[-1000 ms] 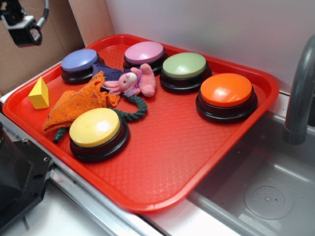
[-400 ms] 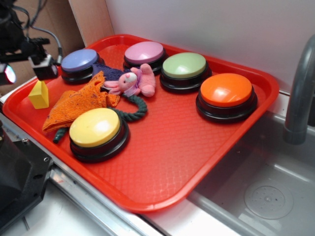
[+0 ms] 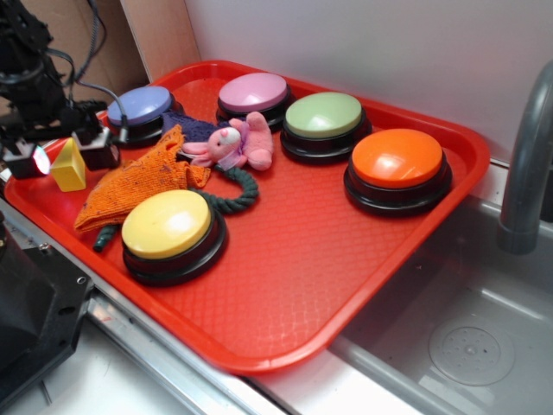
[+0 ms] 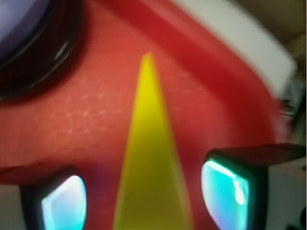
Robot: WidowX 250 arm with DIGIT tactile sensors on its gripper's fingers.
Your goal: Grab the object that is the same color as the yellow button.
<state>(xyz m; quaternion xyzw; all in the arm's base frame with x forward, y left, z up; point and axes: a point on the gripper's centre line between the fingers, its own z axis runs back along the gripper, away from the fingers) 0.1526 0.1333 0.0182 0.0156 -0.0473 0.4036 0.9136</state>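
The small yellow wedge block [image 3: 69, 167] stands on the red tray [image 3: 285, 259] at its far left. My gripper [image 3: 66, 157] is open and straddles the wedge, one finger on each side of it. In the wrist view the wedge [image 4: 151, 163] lies between the two lit fingertips [image 4: 225, 194] with a gap on both sides. The yellow button [image 3: 168, 226], a pale-yellow dome on a black base, sits at the tray's front left, apart from the gripper.
An orange knitted cloth [image 3: 134, 183] lies right beside the wedge. A blue button [image 3: 138, 111], pink button [image 3: 252, 93], green button [image 3: 323, 118] and orange button [image 3: 397, 164] stand on the tray. A pink plush toy [image 3: 233, 145] lies mid-tray. A sink [image 3: 467, 346] is at the right.
My gripper has come down from the upper left to the wedge and now has its fingers on either side of it. The wedge and the buttons have not moved.
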